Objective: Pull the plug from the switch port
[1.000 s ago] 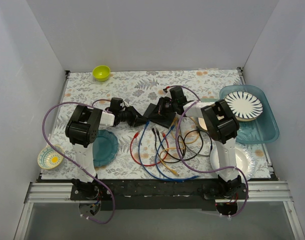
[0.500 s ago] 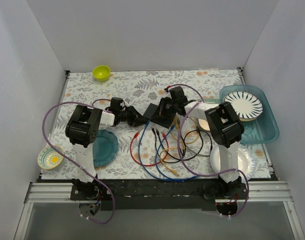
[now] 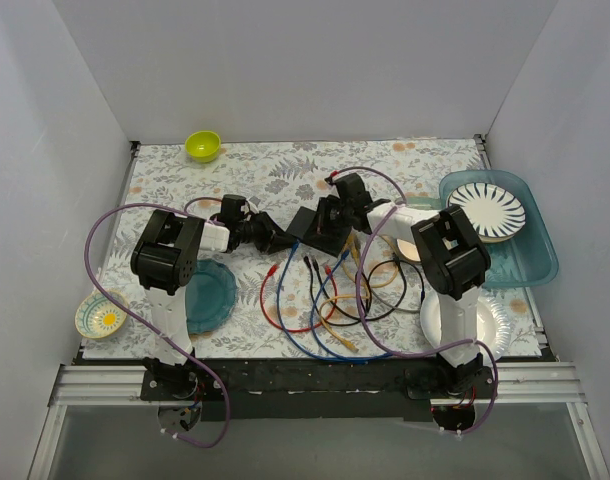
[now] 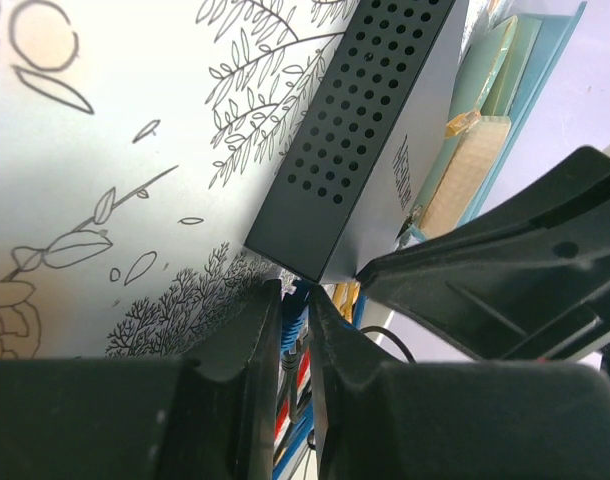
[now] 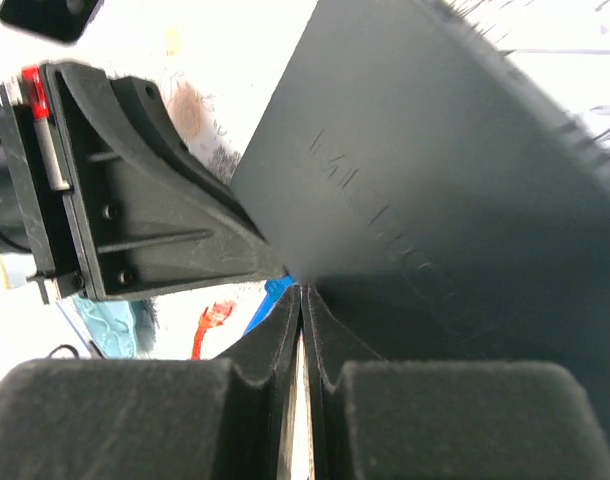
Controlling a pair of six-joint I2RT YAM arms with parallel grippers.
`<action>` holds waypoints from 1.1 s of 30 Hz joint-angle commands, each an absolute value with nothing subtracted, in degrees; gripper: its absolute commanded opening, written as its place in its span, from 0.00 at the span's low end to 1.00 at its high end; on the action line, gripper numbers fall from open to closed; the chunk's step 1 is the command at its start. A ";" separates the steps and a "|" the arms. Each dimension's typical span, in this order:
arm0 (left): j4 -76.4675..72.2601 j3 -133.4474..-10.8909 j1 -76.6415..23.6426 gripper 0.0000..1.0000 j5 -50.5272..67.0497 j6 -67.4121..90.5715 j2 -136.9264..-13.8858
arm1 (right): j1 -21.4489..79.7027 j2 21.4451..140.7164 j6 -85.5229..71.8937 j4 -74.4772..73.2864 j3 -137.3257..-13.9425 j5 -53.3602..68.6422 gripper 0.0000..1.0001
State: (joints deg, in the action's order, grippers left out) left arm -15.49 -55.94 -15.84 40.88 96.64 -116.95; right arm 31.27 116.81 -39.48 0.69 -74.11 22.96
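Jaws of the left gripper (image 4: 295,292) pinch a blue plug (image 4: 290,320) at the left corner of the switch (image 4: 385,130), a dark box on the flowered cloth (image 3: 185,190). Coloured cables (image 3: 325,322) tangle just before it. At its right, the right gripper (image 5: 301,300) is closed, fingertips touching its casing.

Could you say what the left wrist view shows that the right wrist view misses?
Only the left wrist view shows the vented side of the switch and the left gripper closed on a blue plug. Only the right wrist view shows the jaws of the right gripper almost touching. Both show the switch's lettered top and the opposite gripper.
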 commanded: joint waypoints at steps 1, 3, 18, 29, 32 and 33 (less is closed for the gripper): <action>-9.84 -55.20 -17.05 0.00 32.08 94.04 -119.62 | 34.18 116.72 -34.98 -8.35 -72.07 17.84 0.11; -9.84 -55.37 -16.96 0.00 32.17 94.04 -119.62 | 35.15 116.19 -34.81 -8.35 -70.94 17.32 0.11; -9.40 -53.79 -17.05 0.00 31.99 93.43 -118.13 | 35.25 119.00 -38.32 -8.61 -74.35 11.70 0.11; -9.84 -49.22 -17.05 0.00 32.87 92.64 -113.56 | 33.93 122.70 -41.48 -11.78 -79.98 9.14 0.11; -9.58 -47.91 -17.05 0.00 33.05 92.29 -112.24 | 33.66 122.43 -41.92 -11.51 -79.37 8.44 0.11; -9.49 -47.38 -17.05 0.00 33.13 92.29 -111.28 | 33.40 122.34 -42.10 -11.51 -79.28 8.35 0.11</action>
State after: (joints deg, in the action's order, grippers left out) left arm -17.32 -51.03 -16.78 37.32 95.53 -113.32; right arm 35.75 119.87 -41.89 -9.58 -79.07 15.86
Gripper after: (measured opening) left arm 0.127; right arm 0.108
